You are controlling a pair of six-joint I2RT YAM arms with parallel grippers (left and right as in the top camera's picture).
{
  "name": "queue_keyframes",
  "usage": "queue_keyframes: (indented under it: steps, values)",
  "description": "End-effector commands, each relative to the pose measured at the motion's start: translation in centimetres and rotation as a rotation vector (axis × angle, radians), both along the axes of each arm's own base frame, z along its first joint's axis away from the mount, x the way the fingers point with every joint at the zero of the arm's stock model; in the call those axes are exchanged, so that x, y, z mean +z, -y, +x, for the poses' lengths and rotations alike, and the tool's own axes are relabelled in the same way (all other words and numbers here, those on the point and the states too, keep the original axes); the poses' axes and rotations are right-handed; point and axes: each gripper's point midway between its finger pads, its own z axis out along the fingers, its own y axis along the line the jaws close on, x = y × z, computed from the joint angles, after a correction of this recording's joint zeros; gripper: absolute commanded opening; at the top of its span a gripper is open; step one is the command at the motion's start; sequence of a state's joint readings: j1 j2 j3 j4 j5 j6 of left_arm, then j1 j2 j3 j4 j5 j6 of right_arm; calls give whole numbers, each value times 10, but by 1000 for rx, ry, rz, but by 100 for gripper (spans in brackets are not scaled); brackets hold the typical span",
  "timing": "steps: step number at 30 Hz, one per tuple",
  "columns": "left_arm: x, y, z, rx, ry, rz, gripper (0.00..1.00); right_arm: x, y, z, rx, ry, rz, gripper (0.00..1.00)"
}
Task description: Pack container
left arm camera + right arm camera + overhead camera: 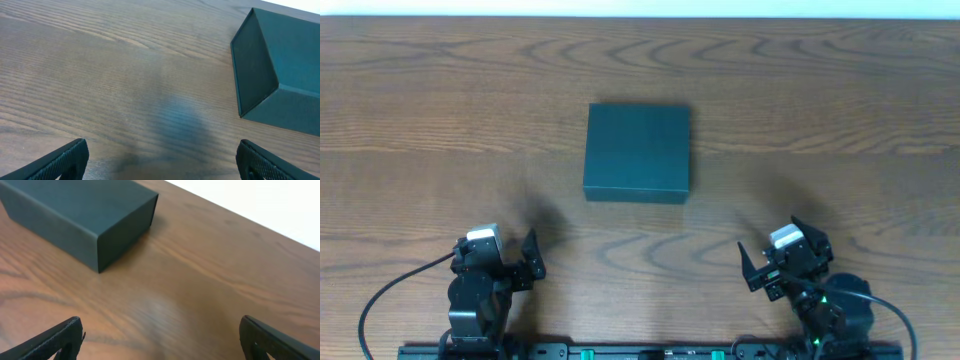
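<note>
Box [638, 152] sits shut in the middle of the table [840, 100], a bit toward the far edge and well apart from both arms; nothing to pack is in view. Left gripper [162, 157] and right gripper [162, 335] sit at the near edge, jaws wide apart and empty, probably so either can reach it. Box is matte dark teal, square, sharp-edged, flat-lidded; the table is smooth wood grain.

Container [638, 152] matte dark charcoal-teal, plain. Table [840, 110] brown wood grain. Pincer fingers [67, 159] black.
</note>
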State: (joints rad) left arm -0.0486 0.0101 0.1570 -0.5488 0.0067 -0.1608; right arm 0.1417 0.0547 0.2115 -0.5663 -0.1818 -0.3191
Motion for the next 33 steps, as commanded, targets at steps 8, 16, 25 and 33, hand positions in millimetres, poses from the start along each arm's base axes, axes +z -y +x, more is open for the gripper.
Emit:
queue_keyframes:
  steps: [8, 16, 25, 33]
  values:
    - [-2, -2, 1, 11, 2, 8, 95, -18, -2, -1, 14, -6, -15, 99]
    - [-2, -2, 1, 11, 2, 7, 95, -19, -2, -1, 14, -7, -15, 99]
    - [-2, -2, 1, 11, 2, 7, 95, -19, -2, -1, 14, -7, -15, 99]
    - [-2, -2, 1, 11, 2, 7, 95, -19, -2, -1, 14, -7, -15, 99]
